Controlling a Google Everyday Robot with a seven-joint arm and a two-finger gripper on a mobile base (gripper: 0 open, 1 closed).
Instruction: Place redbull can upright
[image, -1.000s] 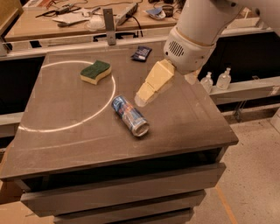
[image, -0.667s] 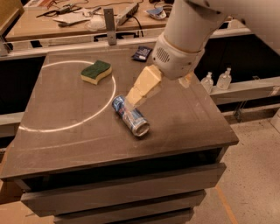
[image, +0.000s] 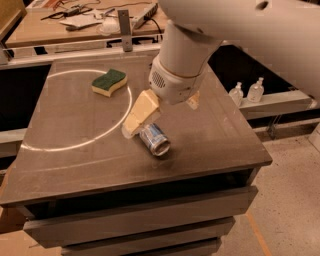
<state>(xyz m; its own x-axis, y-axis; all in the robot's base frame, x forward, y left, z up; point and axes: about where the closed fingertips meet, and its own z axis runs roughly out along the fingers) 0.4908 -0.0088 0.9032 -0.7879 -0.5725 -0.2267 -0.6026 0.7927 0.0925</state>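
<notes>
The redbull can (image: 154, 139) lies on its side near the middle of the dark table (image: 75, 160), its silver end facing the front right. My gripper (image: 160, 120) hangs from the white arm directly over the can's far end. One cream finger (image: 140, 114) points down, still well above the table and the can. The other finger (image: 193, 101) shows to the right, behind the wrist. The fingers stand wide apart, open, with nothing held. The can's far end is hidden behind the left finger.
A green and yellow sponge (image: 109, 82) lies at the back left inside a white arc (image: 75, 145) painted on the table. Two small clear bottles (image: 246, 92) stand on a ledge to the right. A metal post (image: 125, 30) and a cluttered bench stand behind.
The arm has come down and to the left, toward the can's far end. The left finger now hides the can's far end. The can has not moved.
</notes>
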